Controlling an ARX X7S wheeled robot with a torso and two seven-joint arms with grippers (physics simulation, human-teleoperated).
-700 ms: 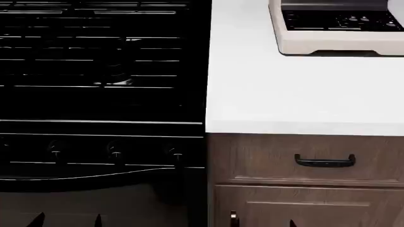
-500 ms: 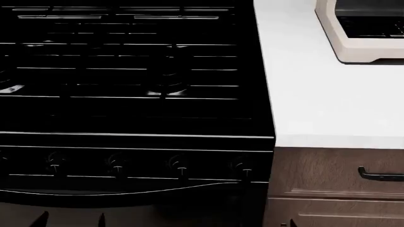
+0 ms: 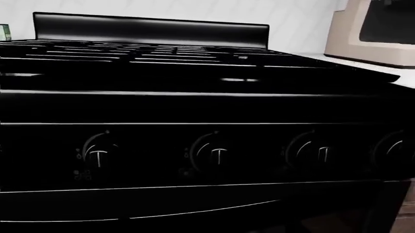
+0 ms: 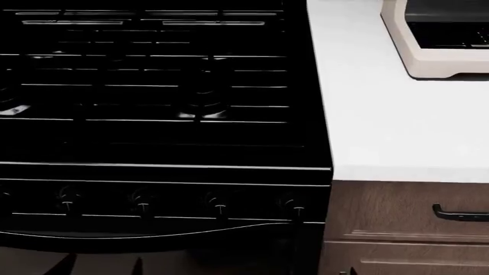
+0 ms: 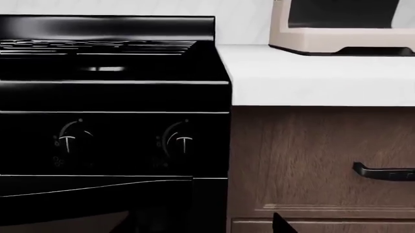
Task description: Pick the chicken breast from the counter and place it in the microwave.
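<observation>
The chicken breast shows in no view. The cream-white microwave (image 4: 439, 54) stands at the back right of the white counter (image 4: 397, 126); it also shows in the left wrist view as the microwave (image 3: 372, 29) and in the right wrist view as the microwave (image 5: 337, 36). My left gripper (image 4: 105, 267) shows only as two dark tips set apart at the bottom edge, low in front of the stove. My right gripper (image 5: 207, 225) hangs in front of the cabinet and stove front, one fingertip (image 5: 279, 224) far to one side. Neither holds anything.
A black gas stove (image 4: 153, 86) with grates and a row of knobs (image 4: 217, 201) fills the left. Brown wood cabinets (image 4: 397, 212) with a black handle (image 4: 462, 213) sit under the counter. A small green can (image 3: 5, 32) stands beyond the stove's far side.
The head view has swung left: the stove fills more of it and the microwave has slid to the right edge. Over the last half second it barely shifts.
</observation>
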